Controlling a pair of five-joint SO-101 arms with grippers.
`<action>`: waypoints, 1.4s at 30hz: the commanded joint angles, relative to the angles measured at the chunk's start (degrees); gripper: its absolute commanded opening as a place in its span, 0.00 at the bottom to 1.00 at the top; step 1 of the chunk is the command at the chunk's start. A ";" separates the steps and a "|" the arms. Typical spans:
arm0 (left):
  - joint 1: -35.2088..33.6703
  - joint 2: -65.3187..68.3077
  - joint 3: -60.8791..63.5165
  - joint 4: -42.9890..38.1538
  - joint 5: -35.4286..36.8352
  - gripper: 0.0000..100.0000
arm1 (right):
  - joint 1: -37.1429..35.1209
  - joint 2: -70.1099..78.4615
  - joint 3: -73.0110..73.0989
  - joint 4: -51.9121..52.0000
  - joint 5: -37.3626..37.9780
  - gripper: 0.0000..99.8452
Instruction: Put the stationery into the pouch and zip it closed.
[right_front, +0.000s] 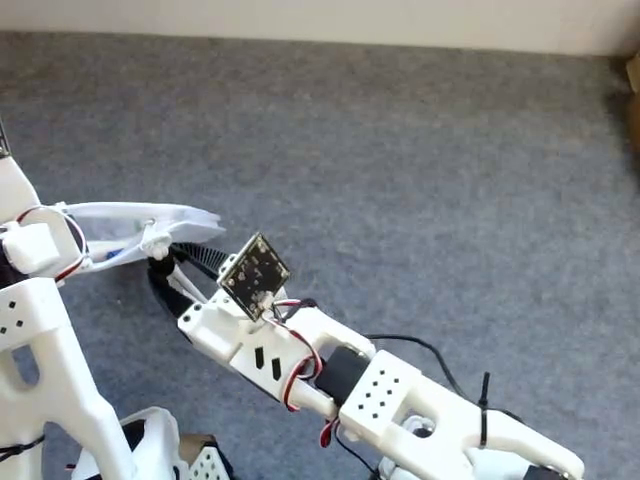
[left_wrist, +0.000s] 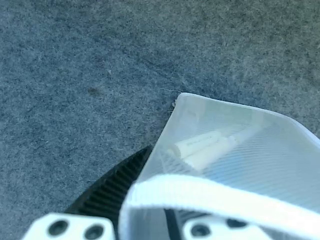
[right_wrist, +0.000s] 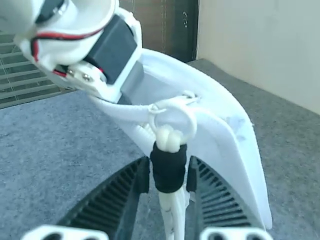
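The right gripper (right_wrist: 168, 162) was clamped on the zipper pull (right_wrist: 169, 175) of the pouch (right_wrist: 225, 135), which the left gripper (left_wrist: 155, 190) held by its rim, stationery (left_wrist: 205, 147) inside. Zipping cleanly likely needed a straight pull along the teeth.

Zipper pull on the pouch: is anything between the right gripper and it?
Nothing visible does. The right gripper is shut on the black zipper pull with white ring, at the top edge of the white mesh pouch.
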 joint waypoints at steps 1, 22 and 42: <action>1.19 2.15 3.30 -0.79 0.44 0.01 | -0.31 -0.31 -4.44 -1.45 -0.44 0.12; 1.19 2.15 3.30 -0.79 0.44 0.01 | -0.31 3.03 -7.60 -1.54 -0.62 0.12; 1.19 2.15 3.30 -0.79 0.44 0.01 | 1.89 -1.89 -8.22 -1.54 -0.53 0.11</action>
